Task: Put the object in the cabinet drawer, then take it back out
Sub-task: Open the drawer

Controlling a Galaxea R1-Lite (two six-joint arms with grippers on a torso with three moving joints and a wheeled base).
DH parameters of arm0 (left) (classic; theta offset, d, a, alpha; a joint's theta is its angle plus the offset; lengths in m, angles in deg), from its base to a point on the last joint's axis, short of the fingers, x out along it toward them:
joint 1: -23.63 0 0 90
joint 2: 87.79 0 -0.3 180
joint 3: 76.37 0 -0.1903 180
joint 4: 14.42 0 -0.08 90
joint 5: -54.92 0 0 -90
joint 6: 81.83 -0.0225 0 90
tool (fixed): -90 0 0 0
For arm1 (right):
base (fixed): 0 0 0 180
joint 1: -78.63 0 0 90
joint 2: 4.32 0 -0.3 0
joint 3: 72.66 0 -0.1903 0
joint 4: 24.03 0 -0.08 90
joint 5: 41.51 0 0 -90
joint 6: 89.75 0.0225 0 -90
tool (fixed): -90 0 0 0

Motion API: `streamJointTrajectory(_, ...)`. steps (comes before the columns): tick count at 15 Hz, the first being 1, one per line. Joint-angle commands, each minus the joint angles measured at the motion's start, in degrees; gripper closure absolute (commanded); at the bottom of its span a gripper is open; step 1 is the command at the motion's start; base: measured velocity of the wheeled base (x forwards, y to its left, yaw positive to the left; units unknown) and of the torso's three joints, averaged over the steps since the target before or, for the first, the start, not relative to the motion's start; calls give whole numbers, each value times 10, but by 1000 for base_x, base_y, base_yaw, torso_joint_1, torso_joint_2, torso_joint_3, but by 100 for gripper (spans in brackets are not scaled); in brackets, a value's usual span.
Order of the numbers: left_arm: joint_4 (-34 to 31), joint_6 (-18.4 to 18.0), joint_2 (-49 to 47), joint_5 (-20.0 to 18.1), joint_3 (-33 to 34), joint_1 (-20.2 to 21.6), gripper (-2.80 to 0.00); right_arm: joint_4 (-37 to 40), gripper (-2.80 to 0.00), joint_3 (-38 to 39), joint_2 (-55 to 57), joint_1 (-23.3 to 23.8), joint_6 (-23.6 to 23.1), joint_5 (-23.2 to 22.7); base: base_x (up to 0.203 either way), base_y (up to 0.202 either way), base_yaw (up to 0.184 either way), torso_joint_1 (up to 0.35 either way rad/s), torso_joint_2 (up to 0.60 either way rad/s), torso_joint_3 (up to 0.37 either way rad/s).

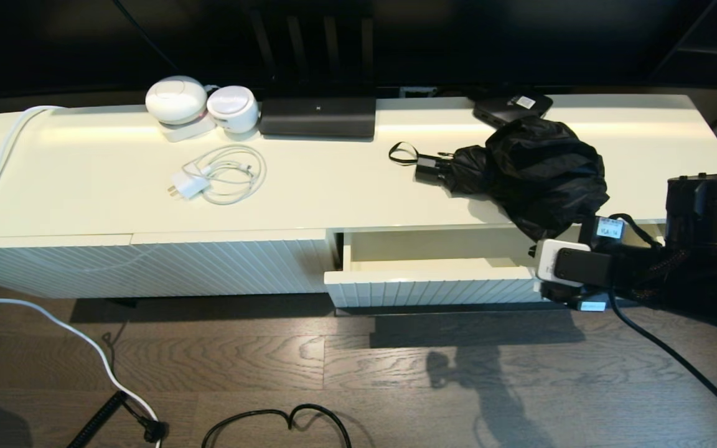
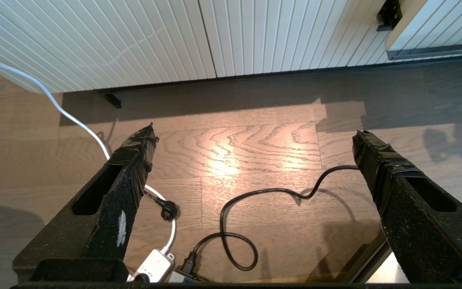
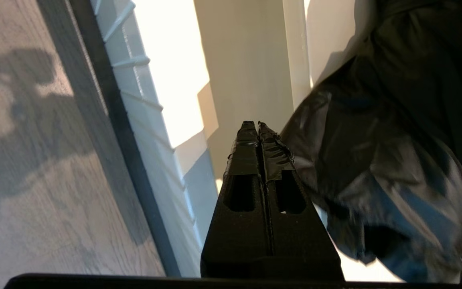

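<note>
Wooden flooring is spreading under us. We are keeping our right jaws [image 3: 258, 125] pressed closed, empty, over the open drawer [image 1: 433, 283], beside the umbrella [image 1: 536, 171] overhanging the cabinet's front edge; left jaws [image 2: 255, 136] are gaping wide.

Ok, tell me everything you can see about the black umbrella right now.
The umbrella is a black compact folding one, its loose fabric bunched and glossy. It lies on the cream cabinet top, short handle and thin wrist loop pointing left, fabric spilling over the front edge above the open drawer. The shut right gripper is beside the fabric.
</note>
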Motion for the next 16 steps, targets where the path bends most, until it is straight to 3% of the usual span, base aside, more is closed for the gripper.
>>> streamJointTrajectory(1,0,0,-1,0,0,0,-280,-4,0,-14,30,0,-4,0,0,0,0,0,0,0)
streamJointTrajectory(16,0,0,-1,0,0,0,-280,-8,0,-48,78,0,-6,12,0,0,0,0,0,0)
